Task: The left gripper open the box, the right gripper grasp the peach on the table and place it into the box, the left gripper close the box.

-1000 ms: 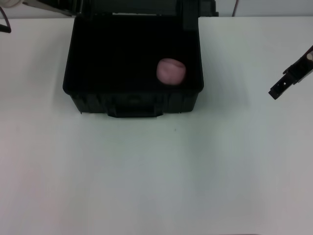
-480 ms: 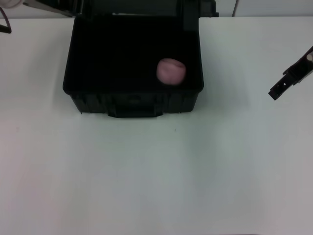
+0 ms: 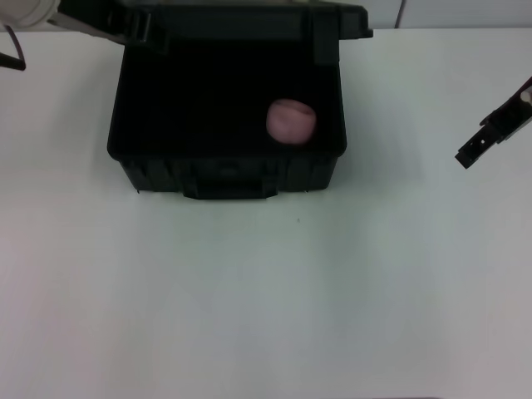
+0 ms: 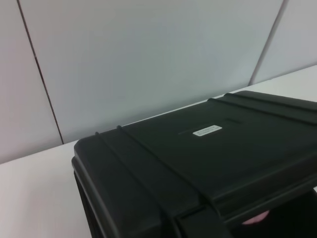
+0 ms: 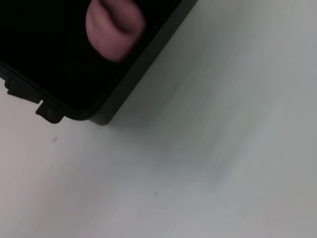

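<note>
The black box (image 3: 224, 170) stands open at the back middle of the table. Its lid (image 3: 249, 18) leans forward over the back edge. The pale-pink peach (image 3: 291, 121) lies inside, near the right wall. My left gripper (image 3: 133, 27) is at the lid's back left corner, on the green-ringless visible stub of the white arm. In the left wrist view the lid (image 4: 208, 148) with its white label (image 4: 207, 130) fills the lower right, and a sliver of peach (image 4: 255, 218) shows under it. My right gripper (image 3: 470, 154) hangs apart, over the table at the right edge. The right wrist view shows the peach (image 5: 114, 25) and the box corner (image 5: 99, 116).
The white table (image 3: 266, 299) stretches wide in front of the box and to both sides. A pale panelled wall (image 4: 148, 49) stands behind the box. A thin dark cable (image 3: 10, 50) loops at the far left edge.
The lid has swung forward over the box's back edge, and my left arm has come further into view at the top left. The peach and right gripper have stayed put.
</note>
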Tool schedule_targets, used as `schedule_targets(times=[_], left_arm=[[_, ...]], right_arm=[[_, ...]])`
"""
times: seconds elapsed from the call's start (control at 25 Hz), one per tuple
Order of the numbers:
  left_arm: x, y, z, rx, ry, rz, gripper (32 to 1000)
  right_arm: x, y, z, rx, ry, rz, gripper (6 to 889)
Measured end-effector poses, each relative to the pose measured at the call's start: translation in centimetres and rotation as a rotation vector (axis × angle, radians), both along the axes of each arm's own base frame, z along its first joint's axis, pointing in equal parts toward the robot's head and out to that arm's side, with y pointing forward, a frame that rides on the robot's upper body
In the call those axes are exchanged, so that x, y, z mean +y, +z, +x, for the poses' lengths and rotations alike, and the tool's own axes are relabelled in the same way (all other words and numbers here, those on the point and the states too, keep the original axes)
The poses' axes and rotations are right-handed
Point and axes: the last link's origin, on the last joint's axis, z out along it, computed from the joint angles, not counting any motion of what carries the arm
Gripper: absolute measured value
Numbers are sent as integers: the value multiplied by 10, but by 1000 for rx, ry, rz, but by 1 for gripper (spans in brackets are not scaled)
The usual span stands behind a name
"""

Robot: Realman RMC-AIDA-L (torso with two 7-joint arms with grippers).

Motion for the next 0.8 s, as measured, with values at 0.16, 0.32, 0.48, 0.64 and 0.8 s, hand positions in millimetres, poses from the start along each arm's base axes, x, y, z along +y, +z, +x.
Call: schedule_targets(times=[0.16, 0.32, 0.48, 0.64, 0.8], left_arm=[[-1, -1, -1, 1, 5, -4, 606], [-1, -1, -1, 4, 9, -6, 689], [-1, 0, -1, 5, 11, -6, 772], [-1, -1, -2, 5, 13, -7, 833], [-2, -1, -1, 4, 11, -8, 862]], right_arm=[[0, 0, -1, 1, 3, 2, 833], [0, 0, -1, 2, 5, 3, 833], [0, 0, 0, 3, 4, 4, 833], [0, 0, 0, 3, 3, 4, 833], [0, 0, 0, 4, 3, 3, 833]])
